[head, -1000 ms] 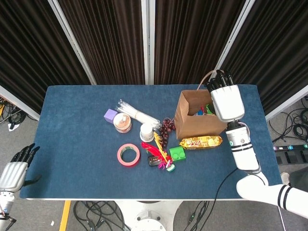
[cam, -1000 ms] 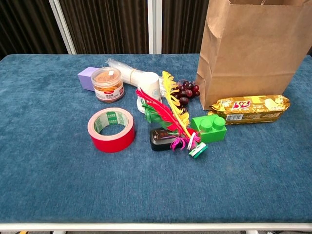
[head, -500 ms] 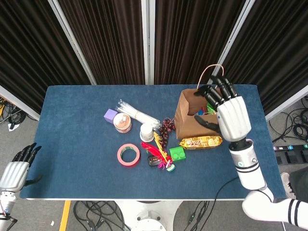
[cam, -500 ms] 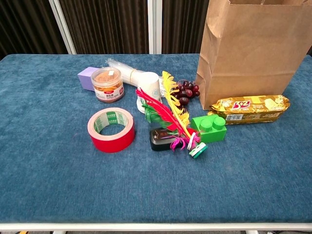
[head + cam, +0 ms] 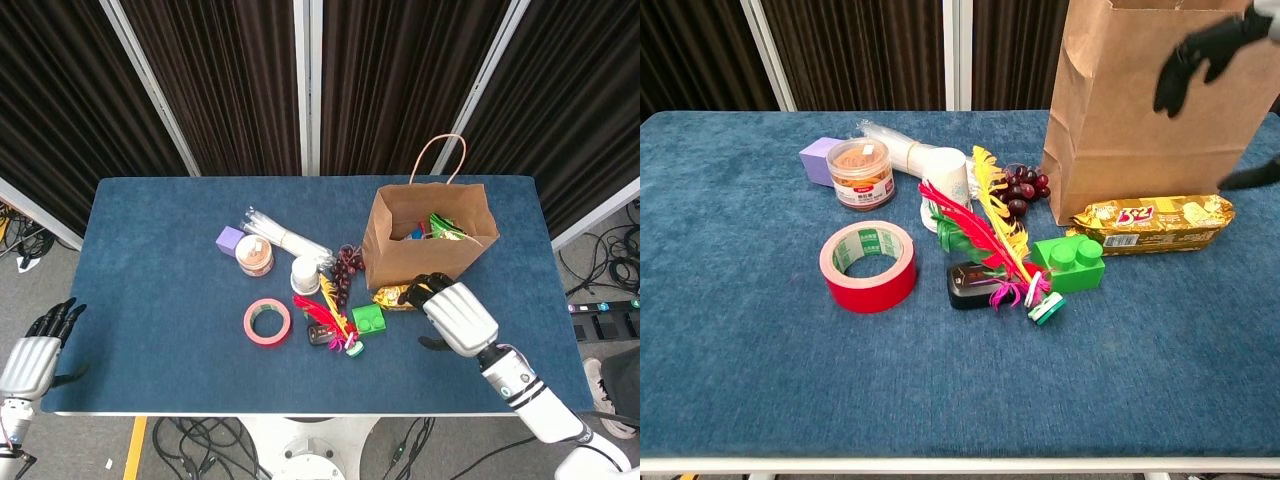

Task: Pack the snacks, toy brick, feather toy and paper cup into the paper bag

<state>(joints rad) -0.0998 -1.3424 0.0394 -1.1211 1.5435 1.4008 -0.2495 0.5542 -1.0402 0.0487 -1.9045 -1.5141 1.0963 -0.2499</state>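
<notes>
The brown paper bag (image 5: 420, 255) (image 5: 1150, 110) stands upright at the right, with colourful packets (image 5: 441, 226) inside. A gold snack packet (image 5: 393, 297) (image 5: 1150, 222) lies at its front foot. My right hand (image 5: 455, 315) (image 5: 1215, 60) hovers over that packet's right end, fingers spread, holding nothing. Left of the packet sit the green toy brick (image 5: 368, 319) (image 5: 1070, 265), the feather toy (image 5: 330, 312) (image 5: 985, 235) and the paper cup (image 5: 304, 275) (image 5: 945, 185). A snack jar (image 5: 254, 257) (image 5: 860, 172) stands further left. My left hand (image 5: 30, 358) hangs open off the table's near left corner.
A red tape roll (image 5: 267, 322) (image 5: 868, 267), a purple block (image 5: 230, 240) (image 5: 817, 158), a clear plastic bundle (image 5: 285, 238), dark grapes (image 5: 345, 267) (image 5: 1020, 188) and a small black item (image 5: 968, 285) under the feathers crowd the middle of the blue table (image 5: 150, 300).
My right hand has come away from above the bag's mouth, dropping down and toward the front over the gold packet; its fingers now show in the chest view. The objects have not moved.
</notes>
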